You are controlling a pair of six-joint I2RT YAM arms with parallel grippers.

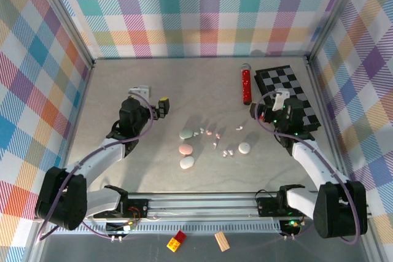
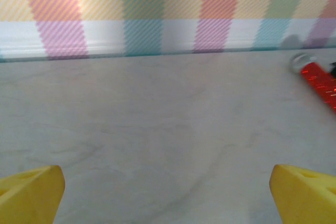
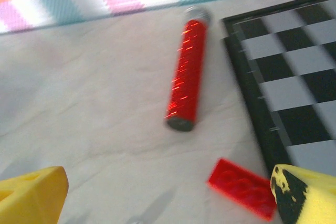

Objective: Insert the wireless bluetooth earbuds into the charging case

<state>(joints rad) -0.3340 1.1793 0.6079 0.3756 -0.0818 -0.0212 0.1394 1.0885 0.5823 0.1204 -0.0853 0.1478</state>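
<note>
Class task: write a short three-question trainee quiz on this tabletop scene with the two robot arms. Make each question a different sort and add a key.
1. True or false: the left gripper is shut on one of the tiny glossy plastic earbuds.
2. The red glittery cylindrical tube lies: A) on top of the black-and-white chequered board; B) on the table beside that board; C) gripped by the right gripper.
3. Fill in: between the pale green pebble-shaped case and the cream pebble-shaped case lies a ___ case.
Key: 1 false, both grippers are open and empty; 2 B; 3 pink case.
</note>
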